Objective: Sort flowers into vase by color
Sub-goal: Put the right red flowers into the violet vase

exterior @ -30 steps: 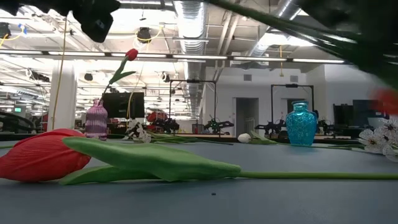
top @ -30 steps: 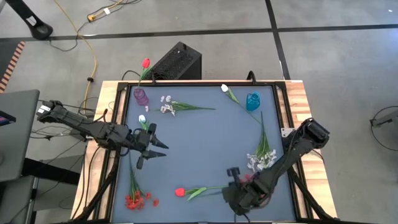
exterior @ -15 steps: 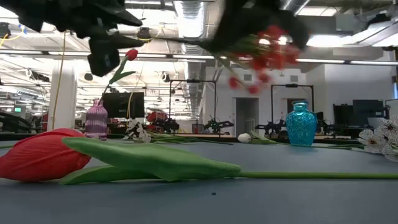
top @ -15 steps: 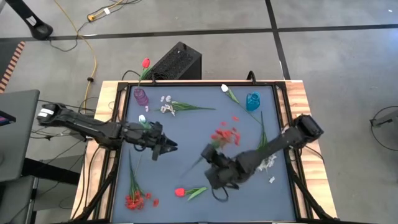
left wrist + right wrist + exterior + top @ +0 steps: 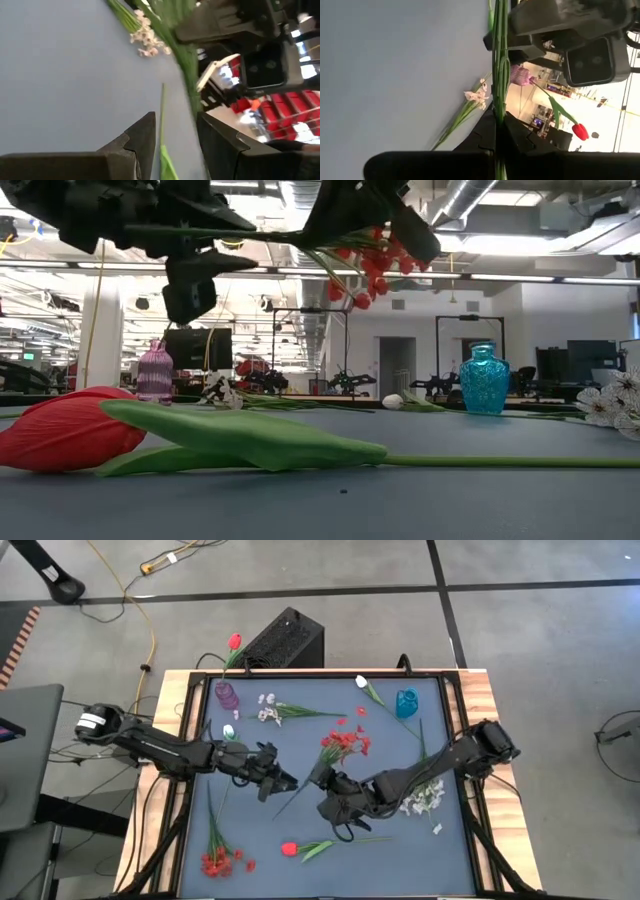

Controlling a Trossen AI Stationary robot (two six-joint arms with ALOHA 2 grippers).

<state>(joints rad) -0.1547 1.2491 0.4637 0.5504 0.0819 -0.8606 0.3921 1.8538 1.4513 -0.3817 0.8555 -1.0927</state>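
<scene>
A red-cluster flower hangs over the table's middle, with my right gripper shut on its green stem. My left gripper is open just left of it, at the stem's free end, which stands between its fingers; I see no touch. The low view shows the red blooms high above the table. A purple vase at the far left holds a red tulip. At the far right stands a blue vase. My right gripper pinches the red-cluster flower's stem between its two fingers, about midway along it. It reaches in from the table's right side. The stem runs on past the fingertips toward my left gripper. The whole flower is lifted clear of the table, blooms toward the far side.
Lying on the blue mat: a white cluster near the purple vase, a white bud by the blue vase, white blooms at the right, a red tulip near the front, a red cluster at the front left.
My right gripper has swung from the table's near right part toward the middle, rising and rolling, and has lifted the red-cluster flower clear of the mat. My left gripper has moved right toward the stem's free end, sinking a little and rolling.
</scene>
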